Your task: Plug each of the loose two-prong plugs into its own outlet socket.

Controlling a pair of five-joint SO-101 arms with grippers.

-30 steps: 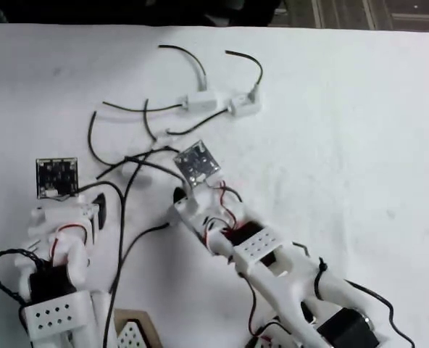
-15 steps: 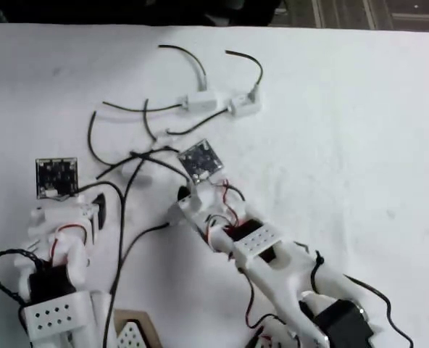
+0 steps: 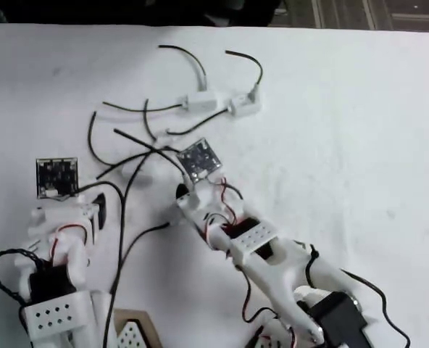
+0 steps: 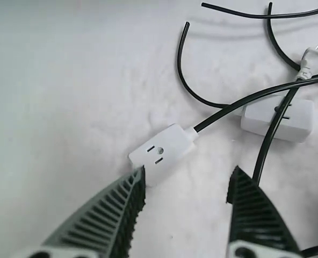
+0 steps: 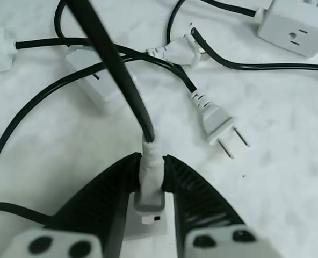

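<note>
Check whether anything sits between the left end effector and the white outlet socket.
Nothing visible does. The outlet socket lies just ahead of the open left end effector; a black cord passes beside one finger, off the socket.

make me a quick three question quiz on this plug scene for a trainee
1. True or false: the left claw is open, with a white outlet socket lying on the table near its fingertips.
2. What is the right claw shut on?
A. a white plug
B. a wall switch
C. nothing
3. Fill in: the loose plug lying on the table in the right wrist view shows ___ bare prongs.

Key: 1 true; 2 A; 3 two
</note>
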